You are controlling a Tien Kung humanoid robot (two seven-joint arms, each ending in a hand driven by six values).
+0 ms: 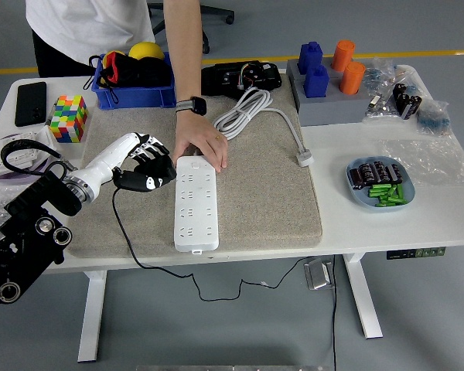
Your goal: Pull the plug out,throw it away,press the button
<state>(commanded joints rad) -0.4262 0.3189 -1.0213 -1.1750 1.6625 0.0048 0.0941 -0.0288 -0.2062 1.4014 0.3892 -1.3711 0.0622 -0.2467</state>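
A white power strip (196, 202) lies lengthwise on the grey mat (255, 193). A person's hand (201, 144) presses down on its far end. My left hand (147, 170) hovers just left of the strip's far half, fingers curled around a black plug (143, 182). The plug's thin black cable (124, 232) hangs down over the table's front edge. The plug is out of the strip and clear of its sockets. My right hand is out of sight.
The strip's white cord (251, 112) coils at the mat's far side. A blue bin (131, 73) and a colour cube (68, 117) stand at the far left, a phone (29, 103) beside them. A blue plate of batteries (380, 184) sits on the right, near a grey block holder (329, 97).
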